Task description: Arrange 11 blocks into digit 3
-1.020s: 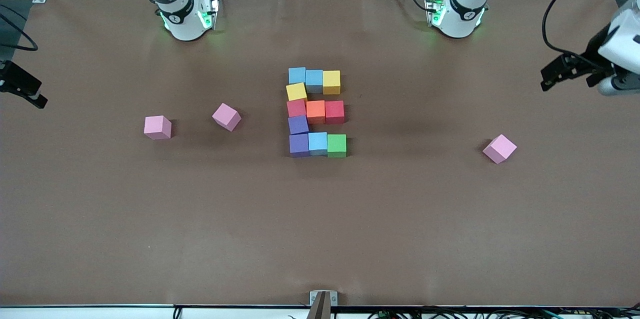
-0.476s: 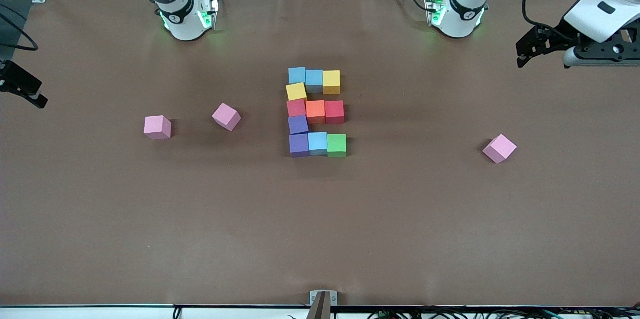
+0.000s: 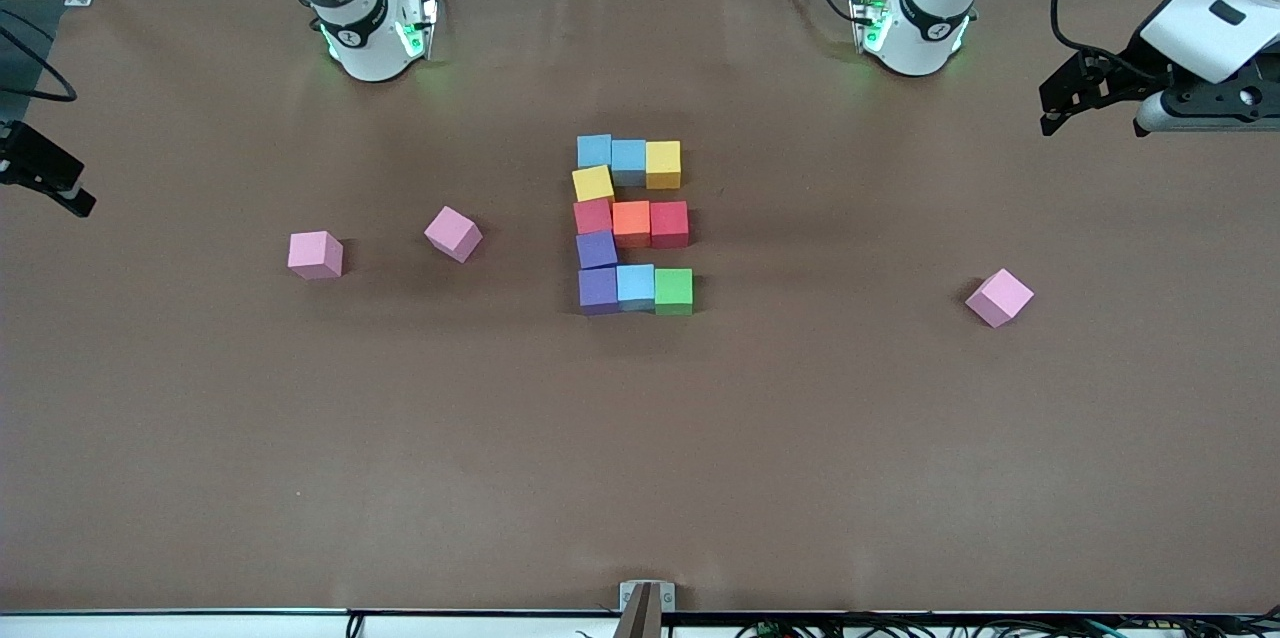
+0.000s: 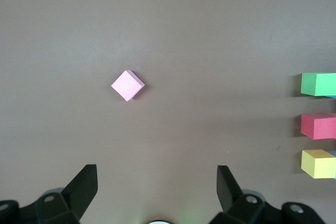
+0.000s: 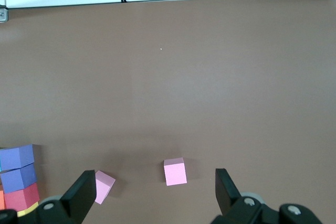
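We see three pink cubes off the figure: one (image 3: 998,297) toward the left arm's end of the table, two (image 3: 453,234) (image 3: 316,254) toward the right arm's end. Nothing stands between them and the blocks (image 3: 632,224), which sit mid-table, touching, forming the digit 3 (image 3: 598,223): three three-cube bars joined by a yellow and a purple cube, E-like from the front camera.

The left gripper (image 3: 1062,96) is up over the table's left-arm end, jaws released, holding nothing; since a second ago it has moved toward the base side. The right gripper (image 5: 152,192) waits over the right arm's end, jaws spread, empty.

The blocks and pink cubes have not shifted. No containers here.
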Tool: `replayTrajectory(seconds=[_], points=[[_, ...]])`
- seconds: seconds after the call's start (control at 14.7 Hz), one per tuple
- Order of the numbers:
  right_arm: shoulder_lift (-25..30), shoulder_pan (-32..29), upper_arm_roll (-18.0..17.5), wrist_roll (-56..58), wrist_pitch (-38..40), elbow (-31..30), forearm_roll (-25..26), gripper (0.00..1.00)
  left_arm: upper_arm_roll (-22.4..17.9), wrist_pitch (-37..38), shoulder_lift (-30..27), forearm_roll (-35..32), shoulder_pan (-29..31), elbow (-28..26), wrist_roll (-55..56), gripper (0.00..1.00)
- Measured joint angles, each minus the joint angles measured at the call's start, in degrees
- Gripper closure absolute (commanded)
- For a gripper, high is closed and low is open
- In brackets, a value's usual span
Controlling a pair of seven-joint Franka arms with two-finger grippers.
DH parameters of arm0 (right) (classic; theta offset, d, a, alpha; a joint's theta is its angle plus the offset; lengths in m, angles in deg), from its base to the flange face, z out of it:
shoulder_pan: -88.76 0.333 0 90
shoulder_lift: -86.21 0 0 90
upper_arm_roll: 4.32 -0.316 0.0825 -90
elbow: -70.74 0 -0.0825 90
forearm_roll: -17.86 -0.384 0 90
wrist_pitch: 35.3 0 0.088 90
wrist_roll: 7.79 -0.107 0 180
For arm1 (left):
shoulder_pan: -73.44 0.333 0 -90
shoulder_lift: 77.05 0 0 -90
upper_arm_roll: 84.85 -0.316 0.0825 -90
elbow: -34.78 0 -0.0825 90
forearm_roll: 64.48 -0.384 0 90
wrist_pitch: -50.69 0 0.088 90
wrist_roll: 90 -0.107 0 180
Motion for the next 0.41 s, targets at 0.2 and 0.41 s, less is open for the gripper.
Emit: replayTrajectory(seconds=[0.2, 0.41], points=[[0.00, 0.00, 0.00, 0.00, 0.00, 0.00, 0.00, 0.00, -0.04, -0.08, 1.55, 0.00, 0.04, 2.33, 0.00, 0.00], [0.00, 0.00, 0.01, 0.00, 0.00, 0.00, 0.00, 0.00, -0.03, -0.08, 3.06, 0.00, 0.02, 3.75, 0.00, 0.00]])
